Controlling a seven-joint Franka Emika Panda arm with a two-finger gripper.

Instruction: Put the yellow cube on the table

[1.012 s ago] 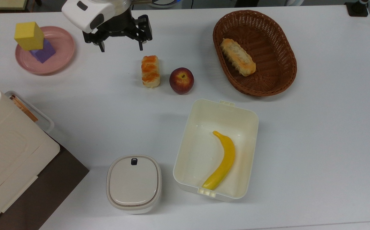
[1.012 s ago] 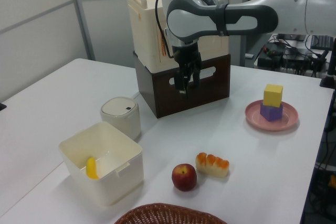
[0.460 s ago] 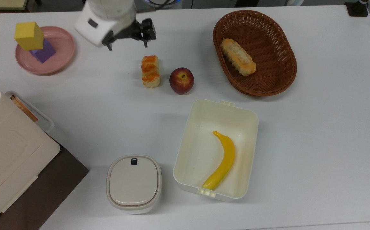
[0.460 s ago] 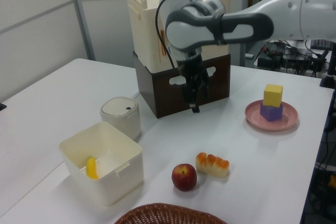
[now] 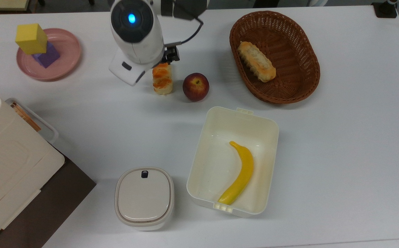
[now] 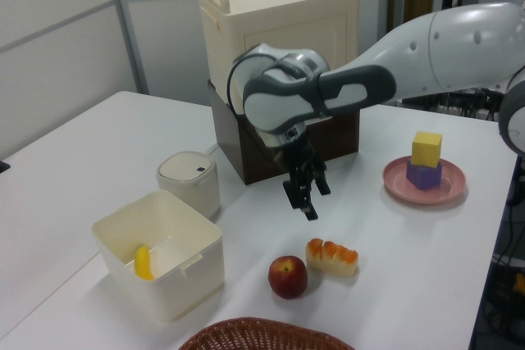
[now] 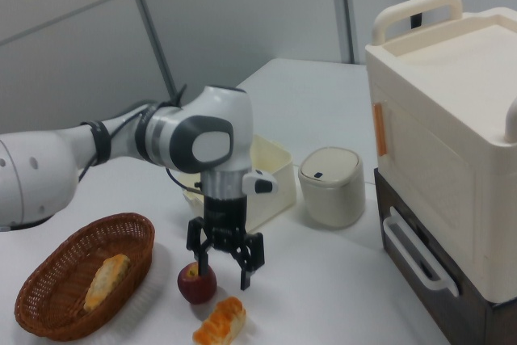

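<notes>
Gripper (image 7: 225, 267) spread wide, empty, apparently above the pastry (image 5: 162, 78). Yellow cube (image 5: 31, 38) stacked on purple cube (image 5: 47, 55); careless grasp could topple both off the worktop (image 5: 340, 137).

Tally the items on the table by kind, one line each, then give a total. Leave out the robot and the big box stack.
Cubes: 2, the yellow cube on the purple cube
Pastries: 2, and
Fruit: 2, apple and banana
Containers: 3, basket, tub, lidded pot
Plates: 1
Total: 10
</notes>
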